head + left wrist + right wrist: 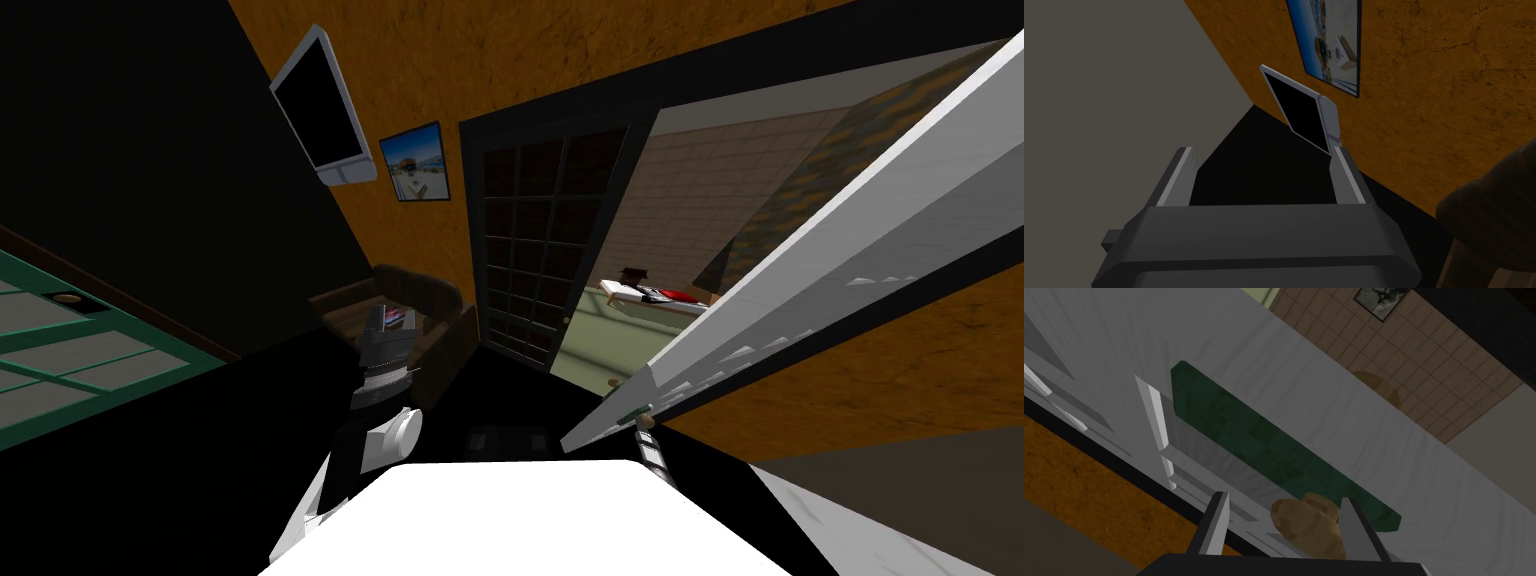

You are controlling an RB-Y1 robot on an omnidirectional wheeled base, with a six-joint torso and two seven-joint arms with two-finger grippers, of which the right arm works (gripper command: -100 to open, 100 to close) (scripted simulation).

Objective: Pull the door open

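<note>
Right jaws apart, brown door knob between them, left jaws apart too

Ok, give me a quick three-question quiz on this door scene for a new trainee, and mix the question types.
1. True or false: the white door is fully closed.
2. Multiple choice: the brown knob lies between the fingers of which arm? A) left B) right C) neither
3. Fill in: the knob is mounted on a dark ___ plate.

Key
1. False: it stands swung open.
2. B: the right gripper has it between its open fingers.
3. green
</note>
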